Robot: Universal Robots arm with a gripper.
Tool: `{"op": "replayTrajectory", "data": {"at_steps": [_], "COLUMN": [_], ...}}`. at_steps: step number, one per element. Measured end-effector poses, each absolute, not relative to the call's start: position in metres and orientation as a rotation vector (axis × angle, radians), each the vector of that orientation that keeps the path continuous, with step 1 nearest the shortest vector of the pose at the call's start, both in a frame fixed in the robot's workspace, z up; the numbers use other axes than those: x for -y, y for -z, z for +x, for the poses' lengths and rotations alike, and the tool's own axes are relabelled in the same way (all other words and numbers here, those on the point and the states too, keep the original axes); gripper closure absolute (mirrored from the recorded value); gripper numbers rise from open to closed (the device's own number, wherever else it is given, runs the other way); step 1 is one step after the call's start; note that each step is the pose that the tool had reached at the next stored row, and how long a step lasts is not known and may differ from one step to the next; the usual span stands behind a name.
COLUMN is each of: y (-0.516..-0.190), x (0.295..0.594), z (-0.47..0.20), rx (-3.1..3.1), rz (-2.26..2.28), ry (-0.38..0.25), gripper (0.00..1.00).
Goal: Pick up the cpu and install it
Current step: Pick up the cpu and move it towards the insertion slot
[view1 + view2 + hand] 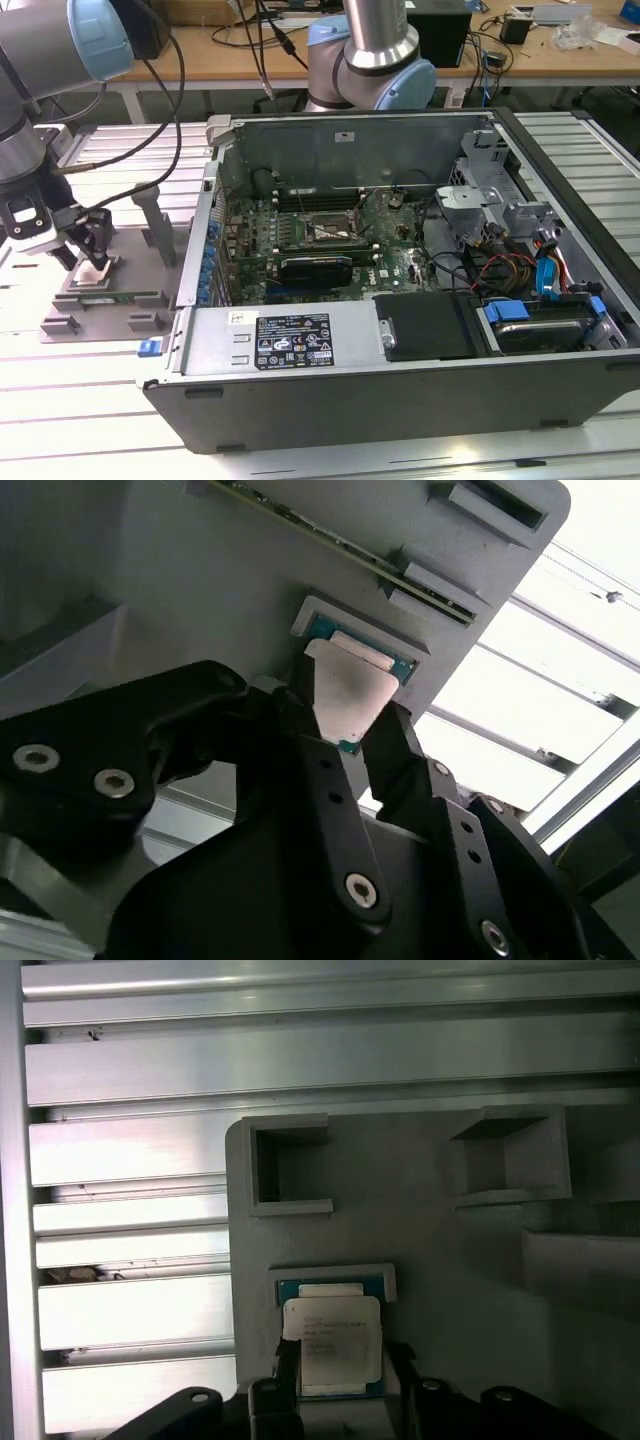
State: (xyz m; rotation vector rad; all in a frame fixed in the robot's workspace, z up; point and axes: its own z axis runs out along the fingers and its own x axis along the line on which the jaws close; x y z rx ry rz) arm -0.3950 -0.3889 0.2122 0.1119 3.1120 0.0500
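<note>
In the exterior view, the tray lies on the slatted table, to the exterior view's left of the open case. The arm reaches down over the tray, and the gripper stands just above the tray's surface. The cpu shows as a small pale square between the black fingers. A long thin card lies on the tray just beside it.

In the second wrist view, the gripper is open around the cpu. One finger stands beside each of two opposite edges, and the silvery top shows between them. The cpu sits at the tray's small square recess. It rests in the recess.

In the first wrist view, the cpu again lies between the fingertips of the gripper, flanked closely on both sides. Its far edge lies against the recess rim. Two square pockets stand further along the tray, and table slats run beside it.
</note>
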Motion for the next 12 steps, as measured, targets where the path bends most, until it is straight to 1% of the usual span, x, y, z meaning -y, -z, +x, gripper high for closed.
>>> {"op": "replayTrajectory", "data": {"at_steps": [3,12], "y": [-0.212,-0.197], "x": [0.389,0.389], "z": [-0.395,-0.395], "rx": [-3.112,-3.113], "rz": [0.112,0.067], "ry": [-0.050,-0.051], "gripper": [0.34,0.34]}}
